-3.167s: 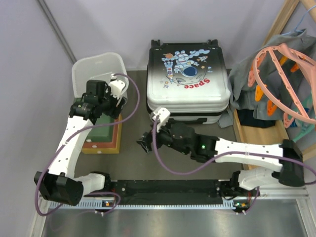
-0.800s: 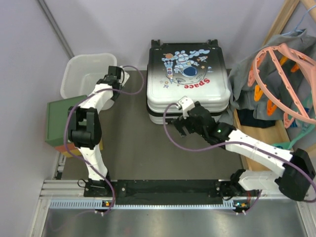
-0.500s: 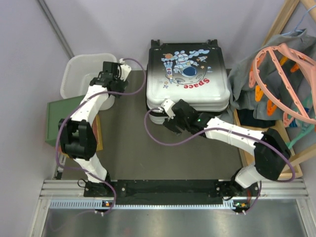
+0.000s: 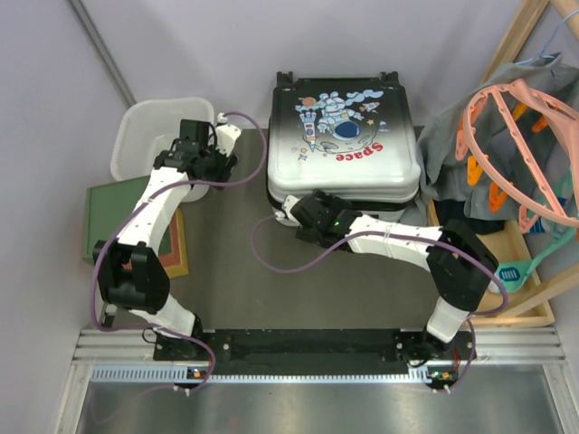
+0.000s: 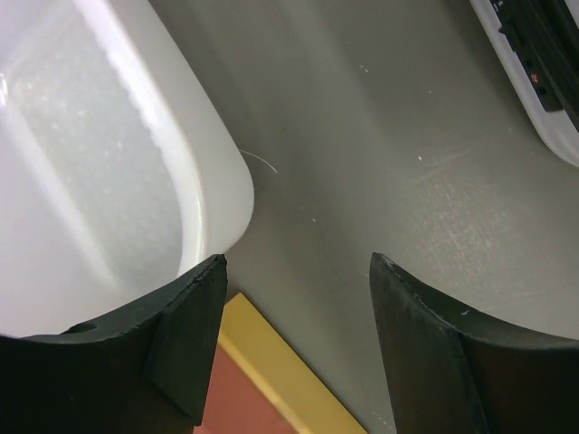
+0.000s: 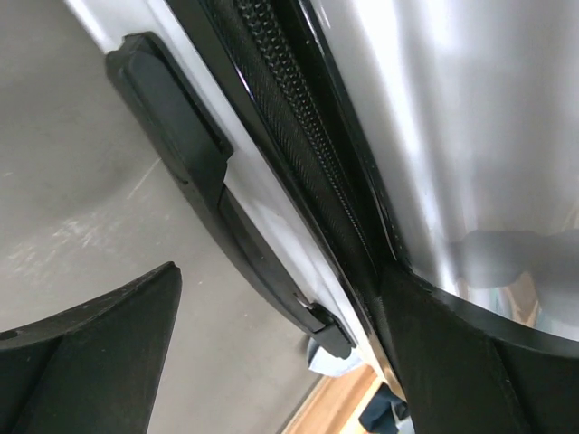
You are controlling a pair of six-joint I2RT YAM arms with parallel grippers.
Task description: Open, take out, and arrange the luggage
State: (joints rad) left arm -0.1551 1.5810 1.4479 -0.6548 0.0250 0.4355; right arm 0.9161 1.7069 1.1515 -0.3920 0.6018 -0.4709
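Closed suitcase (image 4: 344,145) lies flat at the table's (image 4: 235,262) far edge; right gripper (image 6: 280,289), jaws spread wide, straddles its zipper (image 6: 289,154) and could clamp the side handle (image 6: 172,136) instead; left gripper (image 5: 297,271) gapes empty

Robot test cell, dressed up as a laundry corner.
I see plain grey walls (image 4: 226,45) boxing in a dark table (image 4: 226,298), a metal mounting rail (image 4: 308,372) along the bottom edge, and a wooden rack (image 4: 520,36) with hangers (image 4: 543,93) at upper right.

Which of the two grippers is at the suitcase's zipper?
The right gripper, open at the zipper edge of the luggage; the left gripper hangs by the white basket.
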